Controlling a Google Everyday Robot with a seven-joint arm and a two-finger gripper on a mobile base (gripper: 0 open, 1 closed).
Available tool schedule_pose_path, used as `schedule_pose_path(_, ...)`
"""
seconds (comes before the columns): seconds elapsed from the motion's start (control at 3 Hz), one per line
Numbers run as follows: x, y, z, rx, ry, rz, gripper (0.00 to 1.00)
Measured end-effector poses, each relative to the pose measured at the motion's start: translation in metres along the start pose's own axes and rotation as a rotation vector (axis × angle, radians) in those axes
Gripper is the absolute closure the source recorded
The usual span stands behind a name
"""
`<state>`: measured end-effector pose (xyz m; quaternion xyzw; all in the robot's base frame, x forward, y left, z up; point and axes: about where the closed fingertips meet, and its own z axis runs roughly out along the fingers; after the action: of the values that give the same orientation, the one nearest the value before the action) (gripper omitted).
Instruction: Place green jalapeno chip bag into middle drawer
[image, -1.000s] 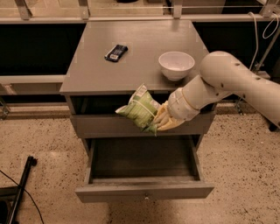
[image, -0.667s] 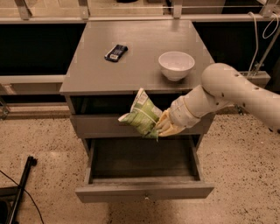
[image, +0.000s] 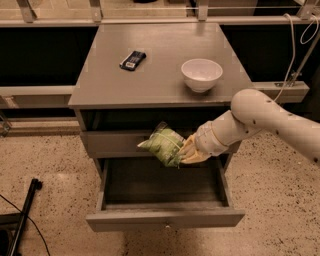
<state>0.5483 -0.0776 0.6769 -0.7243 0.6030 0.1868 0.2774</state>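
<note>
The green jalapeno chip bag (image: 163, 145) is a crinkly light-green bag held in the air in front of the cabinet, just above the open middle drawer (image: 165, 218). My gripper (image: 186, 151) is shut on the bag's right end; the white arm comes in from the right. The drawer is pulled out, its dark inside showing, with a small knob on its front. The bag hangs over the drawer's back half, in front of the upper drawer front (image: 115, 142).
A white bowl (image: 201, 74) and a small dark flat packet (image: 132, 59) sit on the grey cabinet top (image: 150, 85). A dark stand (image: 22, 220) lies on the speckled floor at left. Cables hang at the far right (image: 300, 45).
The arm has lowered the bag and moved it down toward the open drawer; the bag now hangs lower, in front of the upper drawer front.
</note>
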Motion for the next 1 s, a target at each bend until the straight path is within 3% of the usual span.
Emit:
schedule_pose_path(0.67, 0.016, -0.002, 0.015, 0.007, -0.001, 0.051, 1.00)
schedule_pose_path(1.0, 0.039, -0.002, 0.035, 0.064, -0.038, 0.092, 1.00)
